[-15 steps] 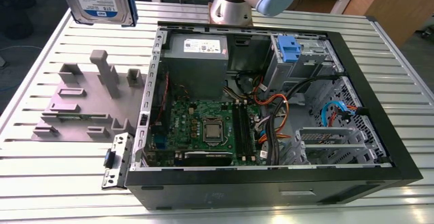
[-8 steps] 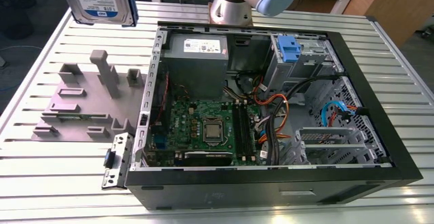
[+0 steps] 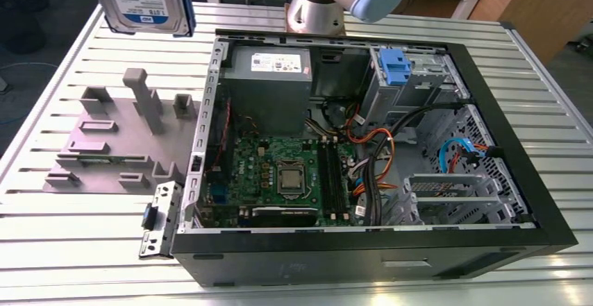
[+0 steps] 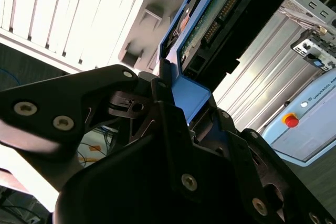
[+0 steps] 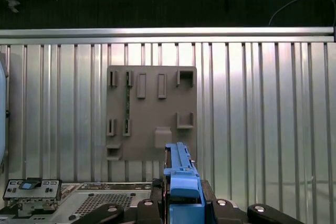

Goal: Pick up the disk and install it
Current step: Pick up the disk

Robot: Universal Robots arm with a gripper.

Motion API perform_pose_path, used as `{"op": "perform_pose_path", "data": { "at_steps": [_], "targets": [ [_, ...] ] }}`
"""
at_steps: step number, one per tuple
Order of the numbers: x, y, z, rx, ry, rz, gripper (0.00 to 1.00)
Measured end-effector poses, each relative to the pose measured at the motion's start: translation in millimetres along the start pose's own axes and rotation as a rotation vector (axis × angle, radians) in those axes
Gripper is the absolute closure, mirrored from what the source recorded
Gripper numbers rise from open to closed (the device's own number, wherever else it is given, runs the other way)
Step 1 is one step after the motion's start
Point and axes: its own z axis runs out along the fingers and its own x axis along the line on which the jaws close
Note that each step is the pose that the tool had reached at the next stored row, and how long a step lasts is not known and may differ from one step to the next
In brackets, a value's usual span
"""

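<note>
The disk [image 3: 144, 1], silver-grey with a white-and-blue label and blue rails, hangs upright high above the far part of the table, toward the exterior view's left, over the grey holder plate. In both wrist views my gripper [image 5: 182, 195] is shut on the disk's blue rail [image 5: 178, 169], its black fingers [image 4: 157, 103] clamping either side. In the second wrist view the disk's green circuit board [image 4: 210, 24] faces the camera. The open computer case [image 3: 556, 202] lies to the exterior view's right of the disk.
A grey holder plate [image 3: 111, 139] with upright pegs lies on the slatted metal table beside the case. Inside the case are a grey power supply [image 3: 269, 66], a blue drive-cage bracket [image 3: 394, 66], the motherboard and cables. The arm's base [image 3: 320, 4] stands behind the case.
</note>
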Motion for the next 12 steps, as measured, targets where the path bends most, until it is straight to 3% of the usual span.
{"op": "perform_pose_path", "data": {
  "at_steps": [6,12],
  "targets": [
    [1.1,-1.9,0.0,-0.0001,0.0,0.0,0.64],
    [12.2,-2.3,0.2,0.0001,0.0,0.0,0.64]
  ]
}}
